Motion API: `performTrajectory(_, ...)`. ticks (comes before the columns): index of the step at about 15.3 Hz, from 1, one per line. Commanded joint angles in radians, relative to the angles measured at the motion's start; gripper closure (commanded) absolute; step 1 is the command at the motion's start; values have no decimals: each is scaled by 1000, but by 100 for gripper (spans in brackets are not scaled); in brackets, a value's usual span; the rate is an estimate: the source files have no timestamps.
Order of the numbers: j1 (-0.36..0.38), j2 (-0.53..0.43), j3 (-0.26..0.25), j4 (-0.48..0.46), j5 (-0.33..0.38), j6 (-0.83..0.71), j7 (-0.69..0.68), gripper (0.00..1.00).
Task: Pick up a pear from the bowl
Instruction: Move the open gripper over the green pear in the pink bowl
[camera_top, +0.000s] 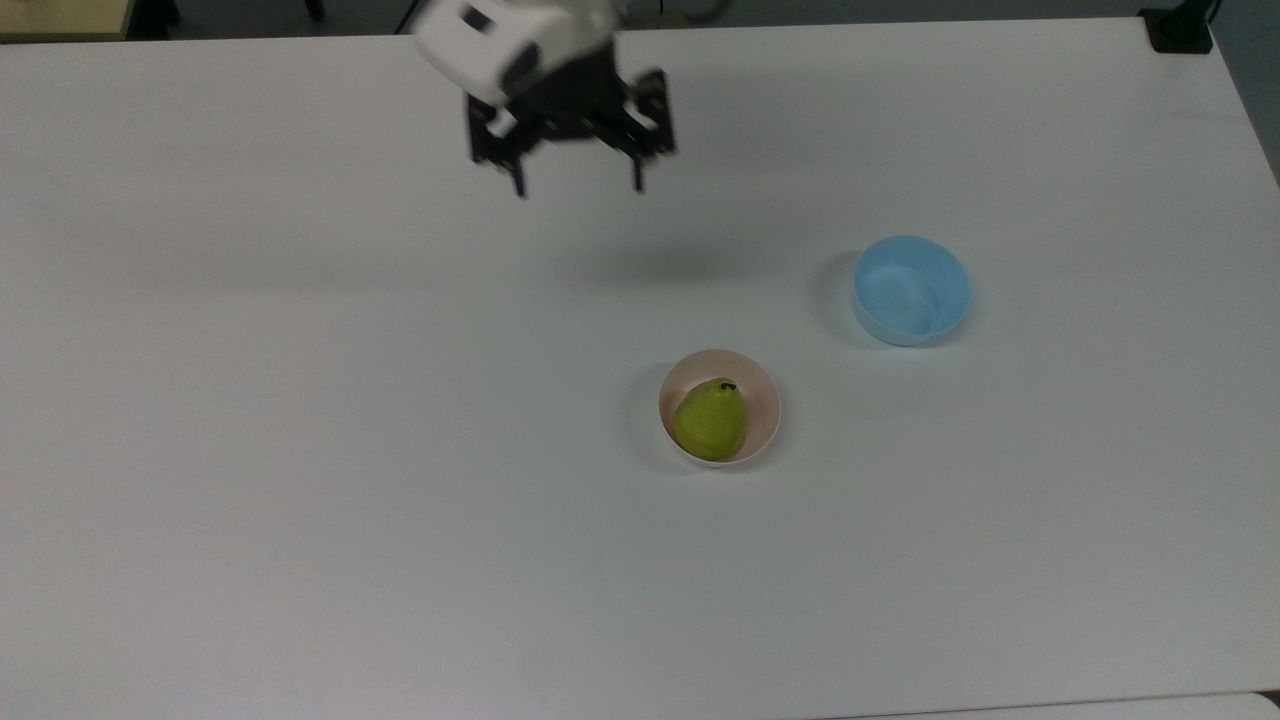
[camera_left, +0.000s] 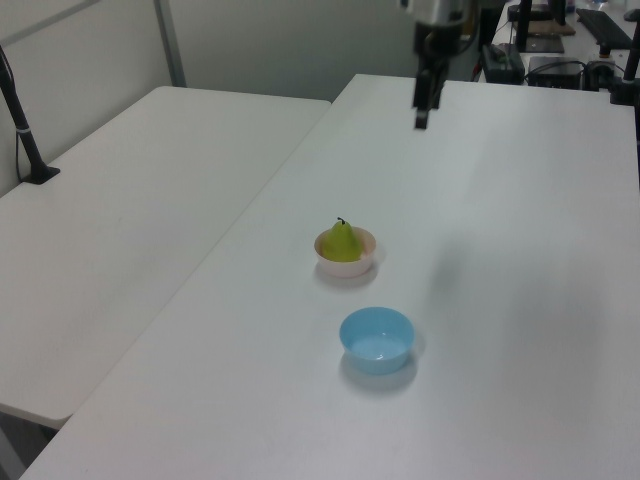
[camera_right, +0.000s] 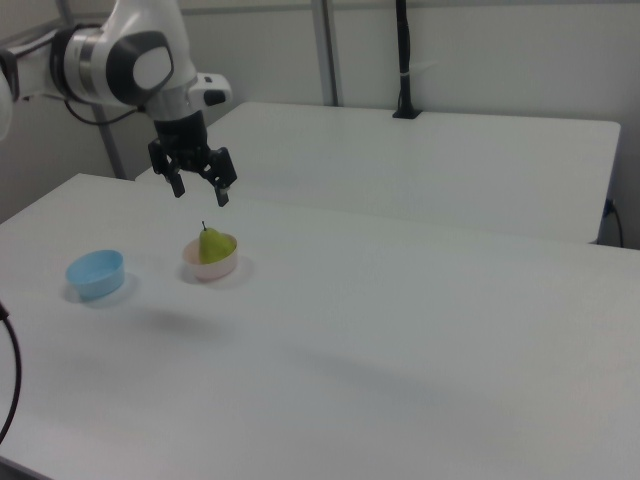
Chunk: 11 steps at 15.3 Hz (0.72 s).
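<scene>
The white table (camera_top: 300, 450) is bare on all sides of the pink bowl (camera_top: 765, 400), so a gripper can come to it from any direction. The pear (camera_top: 710, 420) stands inside this bowl and fills most of it, leaning toward the top view's left wall; little room is free between fruit and rim there, more on the top view's right. The only other object is the light blue bowl (camera_top: 911, 290), well apart toward the top view's upper right. The gripper (camera_top: 578, 184) hangs above the table with fingers spread, and nothing stands between it and the bowl.
</scene>
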Motion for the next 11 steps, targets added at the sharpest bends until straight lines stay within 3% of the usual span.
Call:
performTrajectory(1, 101, 134, -32, 65, -3, 156, 131, 0)
performTrajectory(7, 160, 291, -34, 65, -6, 368, 152, 0)
performTrajectory(11, 164, 335, -34, 65, -16, 392, 142, 0)
